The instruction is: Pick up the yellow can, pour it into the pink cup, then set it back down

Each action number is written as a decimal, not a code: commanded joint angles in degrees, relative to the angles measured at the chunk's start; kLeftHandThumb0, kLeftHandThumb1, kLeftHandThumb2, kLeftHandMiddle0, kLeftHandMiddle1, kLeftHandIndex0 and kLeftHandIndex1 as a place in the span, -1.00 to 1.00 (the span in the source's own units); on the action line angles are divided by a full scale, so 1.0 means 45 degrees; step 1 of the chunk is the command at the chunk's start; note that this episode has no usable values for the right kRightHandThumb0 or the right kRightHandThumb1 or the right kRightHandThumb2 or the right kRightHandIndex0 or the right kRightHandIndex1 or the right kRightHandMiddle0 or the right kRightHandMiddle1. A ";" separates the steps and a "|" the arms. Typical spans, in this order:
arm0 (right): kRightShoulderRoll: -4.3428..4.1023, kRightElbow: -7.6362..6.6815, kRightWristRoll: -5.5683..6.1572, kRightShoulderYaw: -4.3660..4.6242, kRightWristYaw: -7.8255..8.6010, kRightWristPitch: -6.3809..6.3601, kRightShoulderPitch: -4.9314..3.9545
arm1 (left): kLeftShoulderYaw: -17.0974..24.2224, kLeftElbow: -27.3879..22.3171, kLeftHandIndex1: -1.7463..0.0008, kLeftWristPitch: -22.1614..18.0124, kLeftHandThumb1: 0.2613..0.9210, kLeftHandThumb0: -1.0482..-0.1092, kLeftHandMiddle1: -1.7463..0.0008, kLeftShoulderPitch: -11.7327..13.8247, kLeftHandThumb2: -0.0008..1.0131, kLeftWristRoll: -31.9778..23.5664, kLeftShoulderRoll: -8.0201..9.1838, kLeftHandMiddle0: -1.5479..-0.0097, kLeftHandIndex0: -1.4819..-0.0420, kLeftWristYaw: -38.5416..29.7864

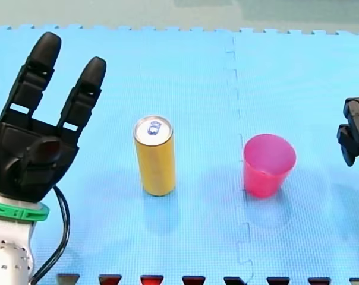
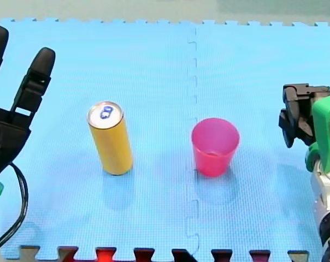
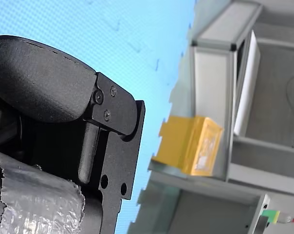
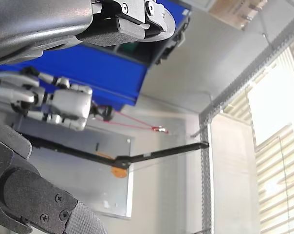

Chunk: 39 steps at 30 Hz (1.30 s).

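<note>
A tall yellow can (image 1: 156,157) stands upright on the blue foam mat (image 1: 185,71), left of centre, its silver top with the pull tab facing up. The pink cup (image 1: 267,165) stands upright and apart from it, to its right. My left hand (image 1: 63,83) is raised at the left, open, level with the can but a hand's width to its left, touching nothing. At the mat's right edge is my right hand (image 2: 296,115), to the right of the cup and apart from it, with nothing in it.
A jigsaw seam (image 1: 238,119) runs front to back through the mat between can and cup. The mat's toothed front edge (image 2: 154,254) lies close to me. In the first wrist view a yellow box (image 3: 191,145) sits on a grey metal frame beyond the mat.
</note>
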 commanded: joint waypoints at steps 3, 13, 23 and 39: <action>-0.0051 -0.0026 0.0022 -0.0010 -0.0002 -0.0059 0.0052 | -0.0068 -0.0582 0.99 -0.0387 -0.09 0.26 0.99 -0.0309 -1.00 0.0397 -0.0302 0.74 0.61 0.0985; 0.0013 -0.0031 -0.0013 0.0046 -0.0039 0.0031 0.0007 | -0.0839 -0.2106 1.00 -0.3607 0.01 0.01 0.99 -0.0221 -0.99 0.3054 -0.1191 0.70 0.60 0.3349; 0.0028 -0.0014 0.0034 0.0020 -0.0002 0.0080 -0.0001 | -0.1266 -0.1966 1.00 -0.4835 0.09 -0.10 1.00 -0.0464 -0.98 0.3781 -0.1048 0.70 0.62 0.3979; 0.0005 -0.0035 0.0053 -0.0004 0.0022 0.0091 0.0012 | -0.1550 -0.1610 1.00 -0.4859 0.17 -0.07 1.00 -0.0498 -0.99 0.3689 -0.0416 0.72 0.64 0.3736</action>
